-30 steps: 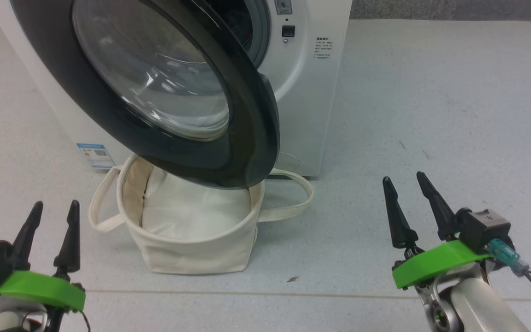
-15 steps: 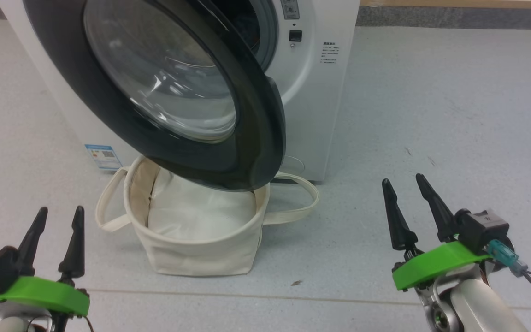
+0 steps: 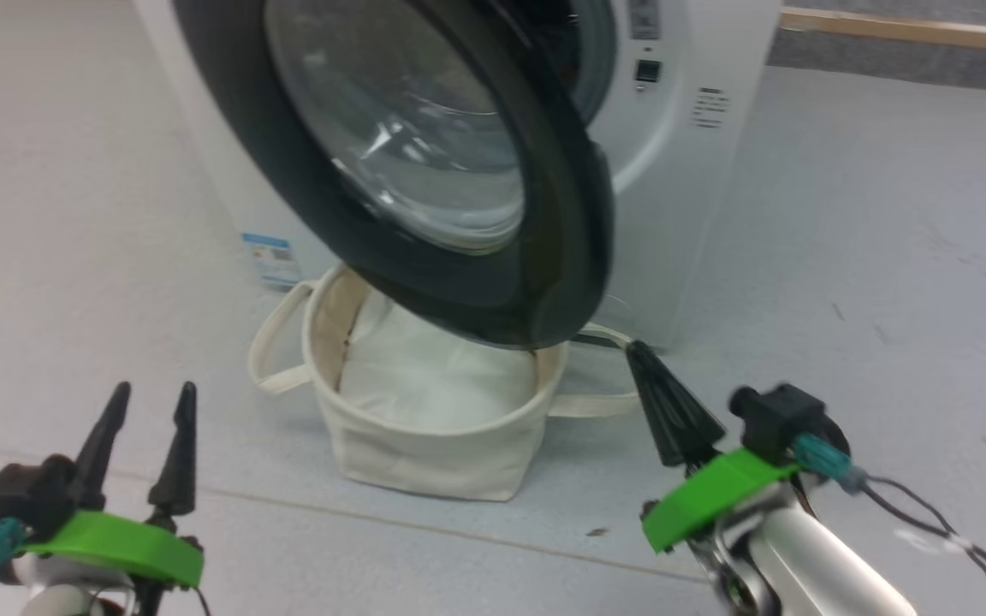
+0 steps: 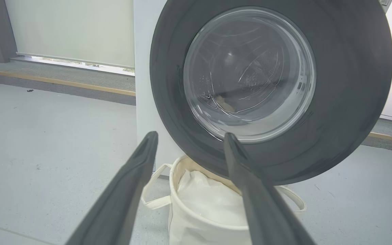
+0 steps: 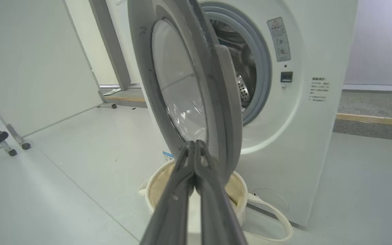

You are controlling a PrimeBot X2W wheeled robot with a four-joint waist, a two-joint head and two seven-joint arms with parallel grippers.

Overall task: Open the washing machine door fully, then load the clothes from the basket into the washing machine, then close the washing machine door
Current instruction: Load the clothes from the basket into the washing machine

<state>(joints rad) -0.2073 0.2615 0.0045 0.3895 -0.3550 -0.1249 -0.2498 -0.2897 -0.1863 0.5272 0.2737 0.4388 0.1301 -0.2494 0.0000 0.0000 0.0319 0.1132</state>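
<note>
Black-rimmed round glass door [image 3: 424, 154] hangs half open. My pinched right hand [image 3: 640, 352] should meet its rim squarely; left hand [image 3: 155, 393] gapes.

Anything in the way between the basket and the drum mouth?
Yes. The washing machine door, only partly open, overhangs the basket and stands across the front of the drum mouth. Nothing else visible blocks that path.

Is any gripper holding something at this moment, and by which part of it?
Nothing is held. The left gripper is open and empty. The right gripper is shut, with nothing between its fingers.
</note>
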